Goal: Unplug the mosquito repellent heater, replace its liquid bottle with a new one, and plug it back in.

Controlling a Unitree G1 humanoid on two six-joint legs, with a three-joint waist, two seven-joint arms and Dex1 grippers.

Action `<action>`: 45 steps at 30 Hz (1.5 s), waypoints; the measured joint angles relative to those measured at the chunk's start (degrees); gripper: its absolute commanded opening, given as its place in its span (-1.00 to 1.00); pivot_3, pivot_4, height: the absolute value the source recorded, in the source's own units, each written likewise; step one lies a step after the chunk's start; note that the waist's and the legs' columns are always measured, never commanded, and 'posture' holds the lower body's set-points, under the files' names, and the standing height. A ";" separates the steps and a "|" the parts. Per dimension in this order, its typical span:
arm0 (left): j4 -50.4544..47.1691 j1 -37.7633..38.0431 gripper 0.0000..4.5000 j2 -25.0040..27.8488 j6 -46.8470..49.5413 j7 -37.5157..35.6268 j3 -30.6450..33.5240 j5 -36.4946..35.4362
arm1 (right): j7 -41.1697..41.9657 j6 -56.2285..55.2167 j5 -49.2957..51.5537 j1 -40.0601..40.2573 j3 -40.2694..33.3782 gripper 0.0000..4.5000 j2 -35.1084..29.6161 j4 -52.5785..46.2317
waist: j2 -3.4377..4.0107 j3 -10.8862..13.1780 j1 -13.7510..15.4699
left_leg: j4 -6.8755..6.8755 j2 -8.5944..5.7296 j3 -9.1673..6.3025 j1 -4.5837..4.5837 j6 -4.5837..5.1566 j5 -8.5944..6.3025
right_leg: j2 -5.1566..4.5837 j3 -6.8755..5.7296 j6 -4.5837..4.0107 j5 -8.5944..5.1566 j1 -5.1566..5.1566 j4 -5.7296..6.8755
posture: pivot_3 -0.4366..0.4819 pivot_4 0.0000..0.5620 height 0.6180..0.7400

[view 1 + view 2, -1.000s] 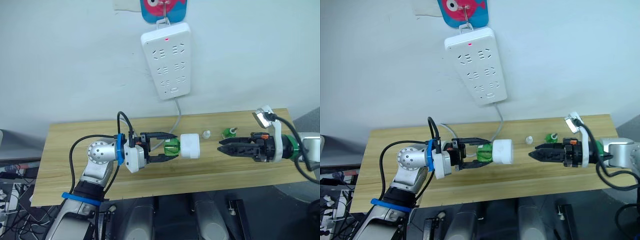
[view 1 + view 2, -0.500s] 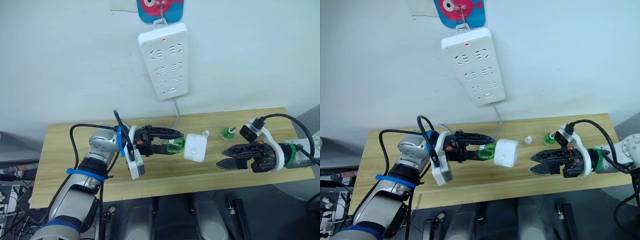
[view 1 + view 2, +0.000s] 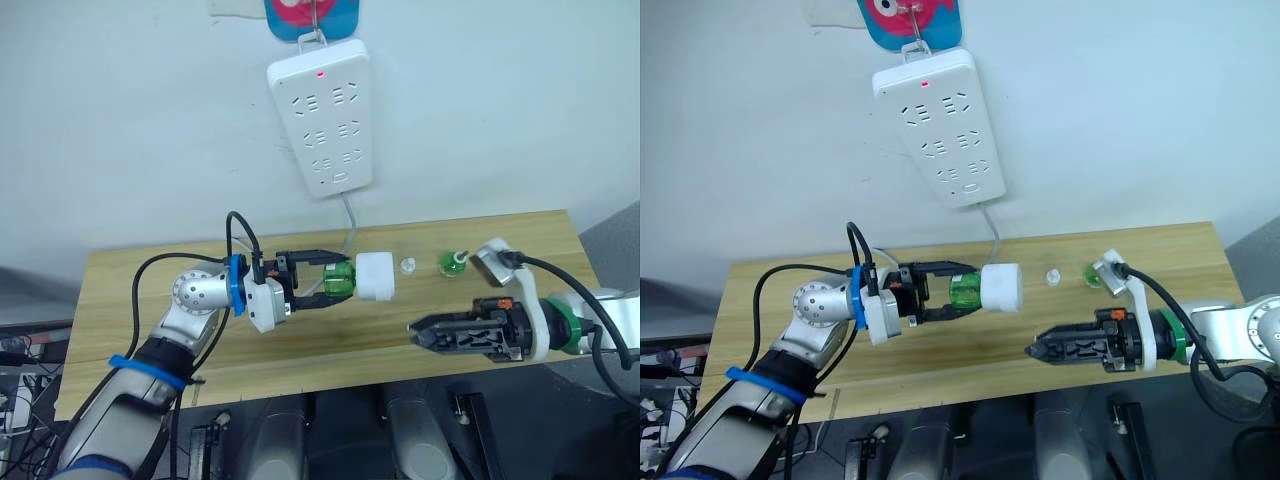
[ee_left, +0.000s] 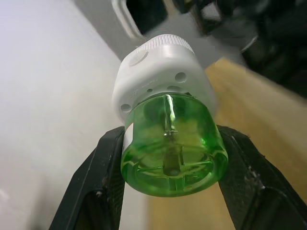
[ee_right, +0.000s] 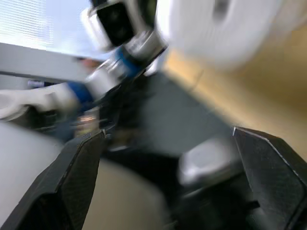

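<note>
- Our left pincer [image 3: 338, 281] is clenched on the green bottle [image 3: 340, 281], which is still screwed into the white heater [image 3: 374, 277]; the wrist view shows a black finger [image 4: 98, 189] pressed on each side of the bottle [image 4: 172, 148].
- The heater hangs above the wooden surface [image 3: 130, 330], in front of the wall, with its white end toward our right arm.
- Compared with half a second ago, the heater sits more level and a little nearer the wall; the left wrist has rolled back.
- Our right pincer [image 3: 418, 331] has risen a little and moved toward the front edge of the surface and left, now nearer that edge than the heater and right of it, well apart from it.
- Its fingers stand apart in the wrist view, released and holding nothing.
- A second green bottle [image 3: 453, 263] and a small white cap [image 3: 407, 266] stay on the surface near the wall.
- The power strip [image 3: 320, 115] hangs on the wall, its red light on, no plug in it.
</note>
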 measured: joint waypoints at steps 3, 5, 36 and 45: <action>-7.75 3.67 0.00 1.23 12.98 0.06 1.80 -5.54 | 7.60 -7.50 -15.92 2.70 -1.17 0.98 1.22 -5.69 | 0.01 -0.07 0.26 | 0.00 0.00 -0.09 0.04 0.11 -0.06 | 0.14 -0.06 0.00 0.00 0.03 0.04 | -0.22 0.15 1.00; -10.41 4.27 0.00 1.14 17.63 -0.77 2.97 -7.13 | 12.73 -12.27 -23.69 4.12 -1.13 0.98 2.96 -7.47 | 0.00 -0.07 0.72 | 0.03 -0.02 -0.08 0.03 0.12 -0.07 | 0.18 -0.08 0.01 -0.01 0.04 0.04 | -0.22 0.12 1.00; -13.80 4.47 0.00 -7.35 25.04 -13.77 10.36 -5.62 | 24.13 -15.26 -39.06 -5.55 2.84 0.33 14.89 -6.93 | -0.33 -0.84 0.88 | 0.08 -0.08 0.00 0.05 -0.07 0.04 | 0.10 -0.07 0.00 0.00 0.06 0.04 | -0.27 0.07 1.00; -13.94 4.63 0.00 -8.02 26.11 -14.23 11.00 -4.97 | 25.29 -15.47 -40.57 -5.53 2.83 0.33 15.42 -6.71 | -0.37 -1.54 0.88 | 0.08 -0.08 0.00 0.05 -0.06 0.04 | 0.10 -0.07 0.00 0.00 0.07 0.03 | -0.27 0.02 1.00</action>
